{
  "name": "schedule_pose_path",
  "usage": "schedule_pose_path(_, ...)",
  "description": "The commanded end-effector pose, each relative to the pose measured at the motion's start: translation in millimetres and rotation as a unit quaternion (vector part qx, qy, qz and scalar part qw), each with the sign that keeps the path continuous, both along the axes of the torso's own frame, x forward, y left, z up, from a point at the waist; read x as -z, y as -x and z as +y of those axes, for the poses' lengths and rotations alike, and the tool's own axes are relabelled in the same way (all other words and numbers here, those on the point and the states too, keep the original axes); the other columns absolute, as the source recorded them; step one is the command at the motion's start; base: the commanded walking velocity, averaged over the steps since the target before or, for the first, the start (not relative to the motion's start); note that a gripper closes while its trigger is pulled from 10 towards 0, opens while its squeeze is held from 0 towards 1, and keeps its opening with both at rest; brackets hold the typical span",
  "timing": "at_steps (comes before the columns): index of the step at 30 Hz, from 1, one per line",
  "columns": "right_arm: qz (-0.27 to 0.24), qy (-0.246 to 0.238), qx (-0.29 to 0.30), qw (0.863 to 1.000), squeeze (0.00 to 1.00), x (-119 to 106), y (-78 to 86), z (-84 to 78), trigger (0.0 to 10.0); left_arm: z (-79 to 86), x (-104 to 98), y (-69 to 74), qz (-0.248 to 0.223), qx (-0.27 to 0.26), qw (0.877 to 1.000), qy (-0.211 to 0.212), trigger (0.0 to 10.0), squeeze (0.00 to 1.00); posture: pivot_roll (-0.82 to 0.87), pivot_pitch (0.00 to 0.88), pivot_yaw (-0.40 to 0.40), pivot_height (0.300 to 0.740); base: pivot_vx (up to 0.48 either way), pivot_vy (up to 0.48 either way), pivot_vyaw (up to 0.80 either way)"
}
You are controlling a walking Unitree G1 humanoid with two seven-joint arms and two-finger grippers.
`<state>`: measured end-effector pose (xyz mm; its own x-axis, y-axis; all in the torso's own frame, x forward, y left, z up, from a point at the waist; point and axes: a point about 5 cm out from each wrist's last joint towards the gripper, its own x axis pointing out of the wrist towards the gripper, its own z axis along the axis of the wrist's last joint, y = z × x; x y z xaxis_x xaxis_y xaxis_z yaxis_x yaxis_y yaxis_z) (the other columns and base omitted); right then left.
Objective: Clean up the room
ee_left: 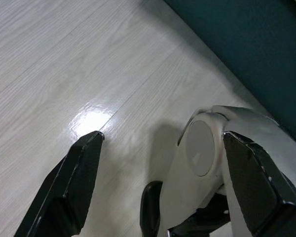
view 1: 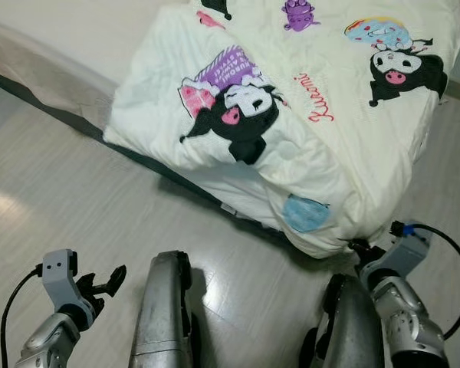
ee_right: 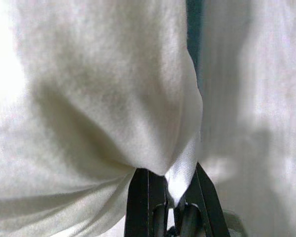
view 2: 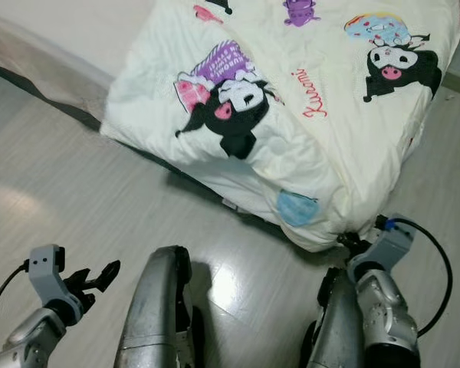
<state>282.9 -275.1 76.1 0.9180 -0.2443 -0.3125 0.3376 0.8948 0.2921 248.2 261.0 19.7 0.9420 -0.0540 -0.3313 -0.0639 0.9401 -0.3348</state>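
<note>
R gripper (ee_right: 173, 197) clenched on corner of cream cartoon quilt (view 1: 291, 115), which spills off bed edge toward floor (view 1: 77, 199). L gripper (ee_left: 158, 182) released, idle, low over floor. Step: straightening quilt; next prob needs lift-and-pull up onto bed w/o losing corner.

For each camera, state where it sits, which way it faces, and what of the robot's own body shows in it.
Left eye view: on the head, facing forward and down at the cartoon-print blanket and wood floor; both arms and legs show.
Right eye view: the same scene, shifted slightly.
Left wrist view: on the left arm, looking along the open left hand at floor and the robot's leg.
Right wrist view: on the right arm; right hand pinches blanket fabric.
Shared: both eye views and the right wrist view show the blanket.
</note>
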Motion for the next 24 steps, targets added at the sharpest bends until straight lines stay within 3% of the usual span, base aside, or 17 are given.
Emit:
schedule_pose_path(1,0.092,0.008,0.072,0.993,0.0,27,30.1,-23.0,0.0,-1.7,18,12.8,0.032,-0.012,0.999,0.006,10.0,0.0,0.15,0.328,0.032,0.445,0.0,0.0,0.0)
schedule_pose_path(6,0.14,0.006,0.067,0.988,0.0,36,34.1,-17.5,0.0,-4.6,21,7.3,0.031,-0.018,0.999,0.008,10.0,0.0,0.14,0.299,0.02,0.445,0.0,0.0,0.0)
schedule_pose_path(7,0.172,0.002,0.038,0.984,0.0,43,34.2,-8.2,2.3,-6.1,22,4.8,0.031,-0.02,0.999,0.009,10.0,0.0,0.13,0.282,0.017,0.445,0.0,0.0,0.0)
schedule_pose_path(9,0.186,0.003,0.023,0.982,0.0,46,34.0,-4.3,2.3,-6.8,22,4.0,0.031,-0.021,0.999,0.009,10.0,0.0,0.13,0.282,0.017,0.445,0.0,0.0,0.0)
schedule_pose_path(10,0.193,-0.01,-0.006,0.981,0.0,49,33.4,4.6,10.0,-8.6,23,2.2,0.031,-0.021,0.999,0.011,10.0,0.0,0.12,0.263,0.009,0.445,0.0,0.0,0.0)
schedule_pose_path(11,0.197,-0.019,-0.027,0.98,0.68,51,33.4,11.7,10.0,-10.5,24,0.4,0.032,-0.021,0.999,0.013,10.0,0.0,0.11,0.252,0.007,0.445,0.0,0.0,0.0)
schedule_pose_path(12,0.197,-0.019,-0.027,0.98,0.68,51,33.4,11.7,10.0,-10.5,24,0.4,0.032,-0.021,0.999,0.013,10.0,0.0,0.11,0.252,0.007,0.445,0.0,0.0,0.0)
schedule_pose_path(13,0.2,-0.025,-0.049,0.978,1.0,52,33.7,17.2,10.0,-12.3,25,-1.1,0.032,-0.021,0.999,0.014,10.0,0.0,0.11,0.245,0.005,0.445,0.0,0.0,0.0)
schedule_pose_path(15,0.22,-0.033,-0.116,0.968,1.0,54,38.9,30.0,10.0,-15.5,26,-3.9,0.033,-0.022,0.999,0.017,10.0,0.0,0.1,0.231,0.003,0.445,0.0,0.0,0.0)
schedule_pose_path(17,0.227,-0.036,-0.131,0.964,1.0,55,40.7,33.1,10.0,-16.0,27,-4.7,0.032,-0.022,0.999,0.017,10.0,0.0,0.1,0.231,0.003,0.445,0.0,0.0,0.0)
schedule_pose_path(18,0.262,0.037,-0.198,0.944,1.0,53,51.3,32.8,10.0,-18.1,27,-5.9,0.033,-0.022,0.999,0.02,10.0,0.0,0.09,0.211,0.003,0.445,0.0,0.0,0.0)
schedule_pose_path(19,0.262,0.037,-0.198,0.944,1.0,53,51.3,32.8,10.0,-18.1,27,-5.9,0.033,-0.022,0.999,0.02,10.0,0.0,0.09,0.211,0.003,0.445,0.0,0.0,0.0)
schedule_pose_path(21,0.309,0.118,-0.275,0.903,1.0,54,67.2,34.6,10.0,-20.6,28,-7.6,0.034,-0.023,0.999,0.023,10.0,0.0,0.08,0.209,0.004,0.445,0.0,0.0,0.0)
schedule_pose_path(22,0.309,0.118,-0.275,0.903,1.0,54,67.2,34.6,10.0,-20.6,28,-7.6,0.034,-0.023,0.999,0.023,10.0,0.0,0.08,0.209,0.004,0.445,0.0,0.0,0.0)
schedule_pose_path(24,0.353,0.17,-0.329,0.859,1.0,48,88.6,26.3,10.0,-25.5,32,-8.0,0.04,-0.02,0.999,0.026,10.0,0.0,0.06,0.186,0.005,0.445,0.0,0.0,0.0)
